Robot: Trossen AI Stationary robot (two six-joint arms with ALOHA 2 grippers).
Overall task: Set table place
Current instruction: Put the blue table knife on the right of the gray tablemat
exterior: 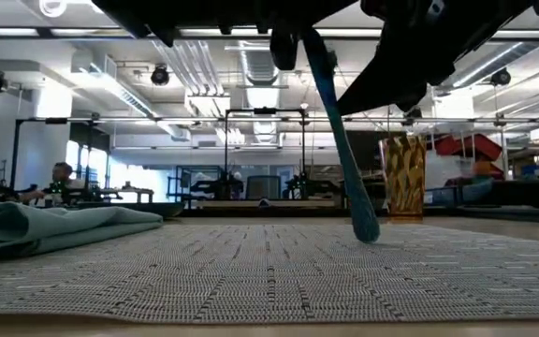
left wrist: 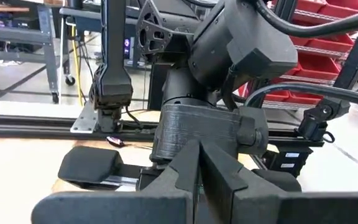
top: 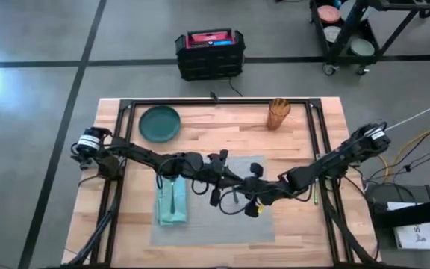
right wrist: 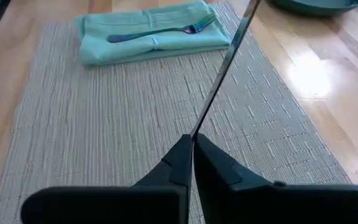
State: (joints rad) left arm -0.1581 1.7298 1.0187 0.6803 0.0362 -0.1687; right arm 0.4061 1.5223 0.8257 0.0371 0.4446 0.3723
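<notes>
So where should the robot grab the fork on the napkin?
Probably the middle of its handle, from straight above, with fingers on either side. The fork lies flat on the folded napkin, so there's no gap beneath it.

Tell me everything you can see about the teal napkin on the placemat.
The napkin is a teal cloth, folded into a soft, thick rectangle. It lies flat on the left part of the grey woven placemat, its left edge at the mat's edge. A fork with a bluish metallic sheen rests lengthwise on top of it. Neither gripper touches it.
</notes>
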